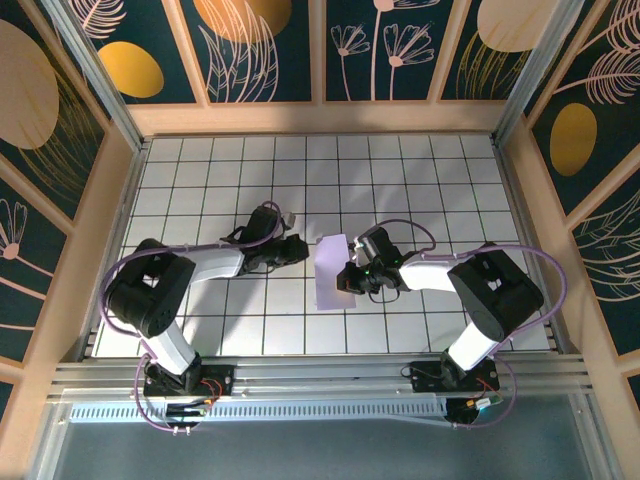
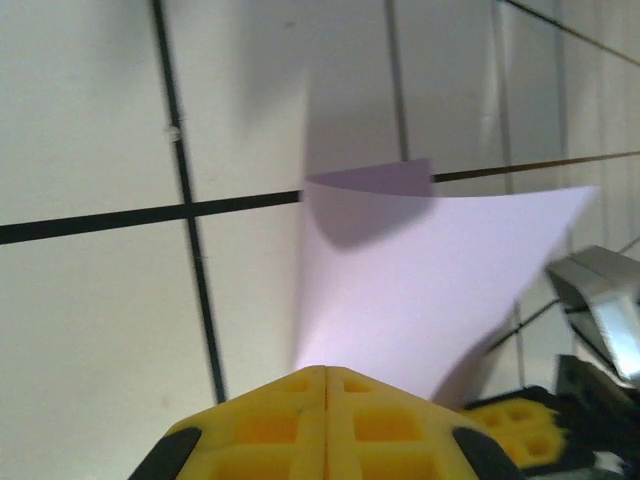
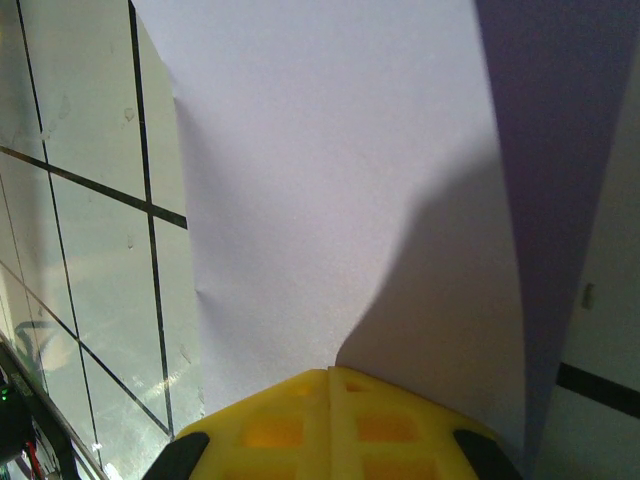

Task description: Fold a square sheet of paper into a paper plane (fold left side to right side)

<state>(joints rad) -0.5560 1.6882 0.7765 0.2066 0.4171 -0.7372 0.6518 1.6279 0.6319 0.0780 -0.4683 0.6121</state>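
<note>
The square sheet of paper [image 1: 331, 272] is lavender and lies mid-table as a narrow upright strip, partly folded over. My left gripper [image 1: 303, 249] is shut at the sheet's upper left edge. In the left wrist view the sheet [image 2: 420, 270] rises from the closed yellow jaw tips [image 2: 327, 370] and casts a shadow on the tiles. My right gripper [image 1: 350, 277] is shut, its tips [image 3: 330, 372] pinching the sheet's edge. A darker raised flap [image 3: 550, 150] runs down that view's right side. The paper plane is out of view.
The white grid tabletop [image 1: 200, 190] is ringed by wooden walls [image 1: 120, 180] on the left, back and right. An aluminium rail [image 1: 320, 375] with both arm bases runs along the near edge. The right arm's finger [image 2: 510, 420] sits close beside the left jaws.
</note>
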